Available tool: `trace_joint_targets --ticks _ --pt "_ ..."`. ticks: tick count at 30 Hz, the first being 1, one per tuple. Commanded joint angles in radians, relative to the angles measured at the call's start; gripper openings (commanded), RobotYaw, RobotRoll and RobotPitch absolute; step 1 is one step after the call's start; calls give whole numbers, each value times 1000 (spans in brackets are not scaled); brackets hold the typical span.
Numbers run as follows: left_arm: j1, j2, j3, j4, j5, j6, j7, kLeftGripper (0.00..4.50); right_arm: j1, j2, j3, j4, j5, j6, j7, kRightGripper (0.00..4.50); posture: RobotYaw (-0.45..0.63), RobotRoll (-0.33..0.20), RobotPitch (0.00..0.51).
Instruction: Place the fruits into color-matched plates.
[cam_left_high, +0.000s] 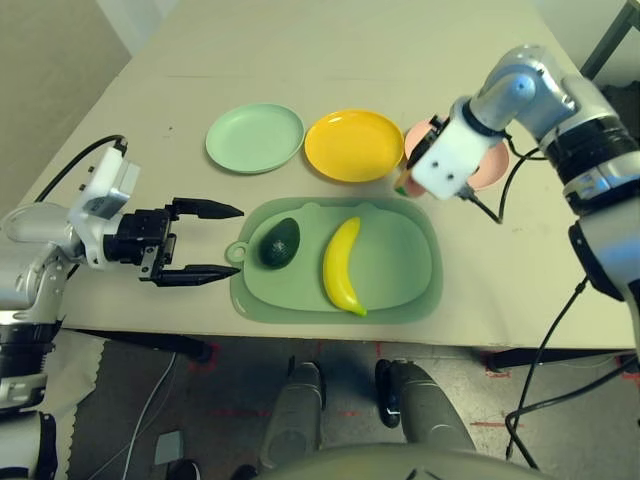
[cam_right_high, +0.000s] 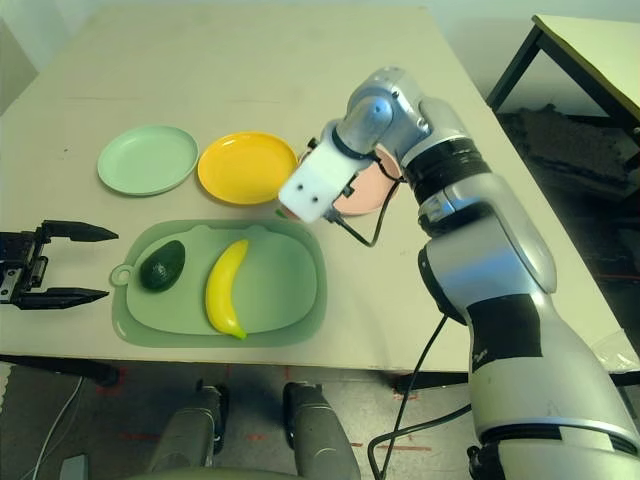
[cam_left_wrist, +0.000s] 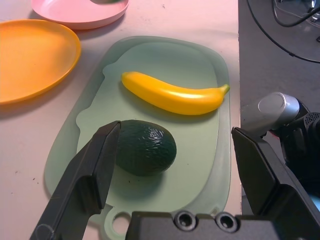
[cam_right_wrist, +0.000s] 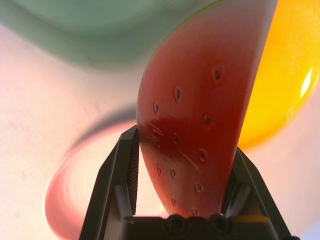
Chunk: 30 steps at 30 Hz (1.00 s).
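1. The right end effector (cam_right_wrist: 182, 187) was clamped on the watermelon wedge (cam_right_wrist: 195, 110), its two black fingers pressing the flat red faces low down. It hung near the worktop's far right part, above the near edge of the pink plate (cam_left_high: 487, 168).
2. The wedge looked like a light, stiff plastic toy with a smooth, likely slippery skin. The flat faces seemed the sensible place to pinch, since the curved rind would roll out of the fingers.
3. The left end effector (cam_left_high: 205, 240) stood fully spread and held nothing, just off the handle-hole end of the green mat (cam_left_high: 400, 300), near the worktop's left front.
4. The avocado (cam_left_high: 280, 242) lay at the mat's left end; rounded and pebbled, probably rigid, it would best be taken across its narrow middle.
5. The banana (cam_left_high: 343, 266) lay beside it near the mat's centre, apart from the avocado; glossy and curved, it would suit a grip across its mid-length.
6. The mint green plate (cam_left_high: 255, 137) and yellow plate (cam_left_high: 354, 145) sat bare, just beside each other, behind the mat.
7. The worktop (cam_left_high: 330, 50) was a plain beige surface. Beyond its right edge stood a dark-legged table (cam_right_high: 590, 45), with cables on the floor.
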Motion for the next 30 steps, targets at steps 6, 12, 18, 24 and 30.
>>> trace_joint_targets --ticks 6,12,18,24,30 --pt "37 -3 24 -51 -6 9 10 4500 16 5 124 202 -265 152 -415 2093 26 0 202" --pt "70 8 52 -85 -18 32 18 4500 58 12 141 239 -324 220 -533 2093 47 0 212" --pt "66 5 72 -99 -41 73 31 4500 64 11 126 245 -330 224 -543 4468 36 0 213" --pt "29 6 53 -65 -18 57 7 4500 40 -17 134 244 -357 205 -560 4468 19 0 208" --pt "8 7 52 -24 0 43 -16 4500 -65 -29 103 208 -326 28 -465 4468 5 0 207"
